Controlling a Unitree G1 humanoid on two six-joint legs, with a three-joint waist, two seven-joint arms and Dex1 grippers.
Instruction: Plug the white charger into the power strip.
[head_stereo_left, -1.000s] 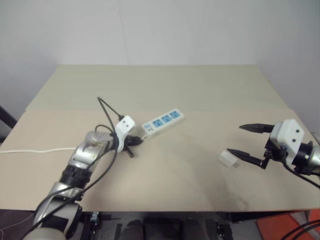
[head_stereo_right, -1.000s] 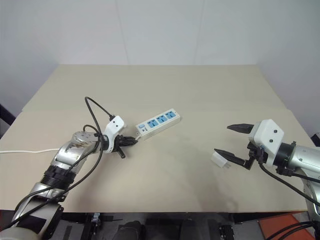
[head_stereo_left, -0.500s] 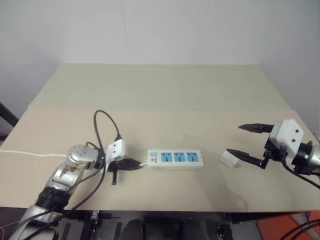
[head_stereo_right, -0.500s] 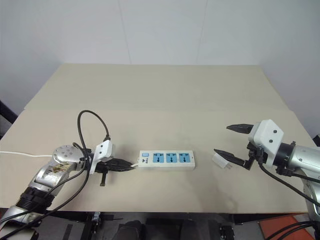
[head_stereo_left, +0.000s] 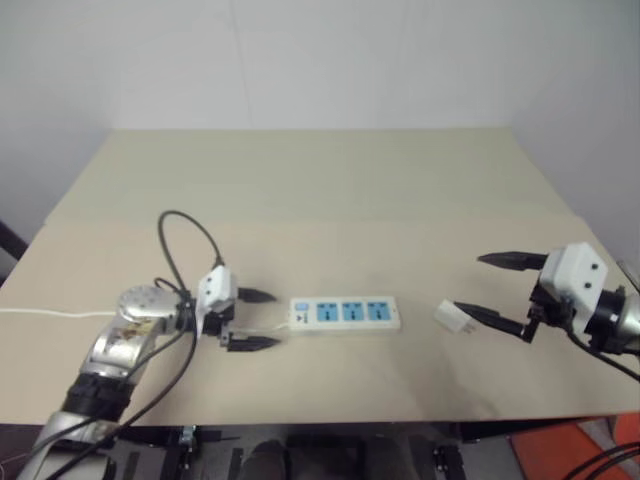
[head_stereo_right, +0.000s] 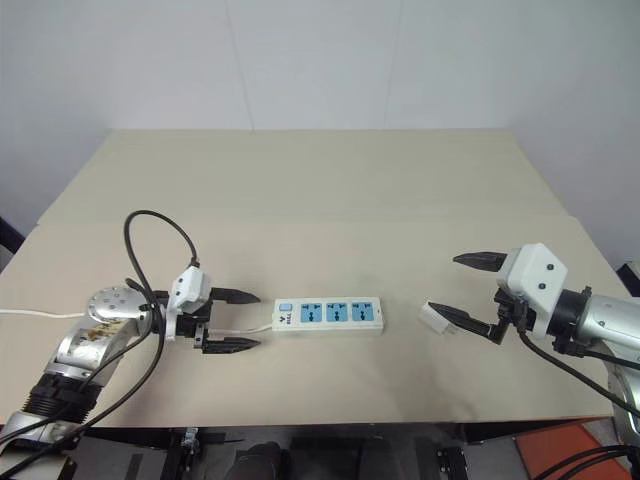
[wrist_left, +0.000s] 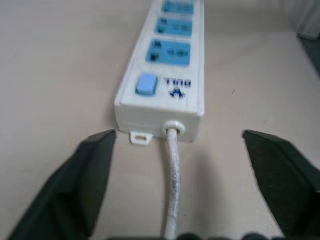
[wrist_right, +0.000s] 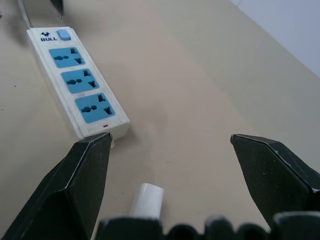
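The power strip (head_stereo_left: 345, 313), a white bar with three blue sockets, lies flat across the table's near middle. Its switch end (wrist_left: 146, 85) faces my left gripper (head_stereo_left: 279, 318). That gripper is open, its black fingers (wrist_left: 95, 170) standing on either side of the strip's thin white cord (wrist_left: 172, 185) without touching it. The white charger (head_stereo_left: 452, 318) lies on the table just right of the strip. My right gripper (head_stereo_left: 468, 282) is open, with its lower finger close beside the charger (wrist_right: 147, 200); I cannot tell whether they touch.
The tan table (head_stereo_left: 330, 190) stretches bare behind the strip, up to a white wall. The strip's cord (head_stereo_left: 50, 313) trails off the left edge. A black cable loop (head_stereo_left: 185, 240) arches over my left wrist. The table's front edge (head_stereo_left: 330, 415) runs close below both grippers.
The left gripper, shut at the strip's cord end, swung the strip from farther back to lie crosswise nearer me, then opened and drew back left. The right gripper and charger stayed put.
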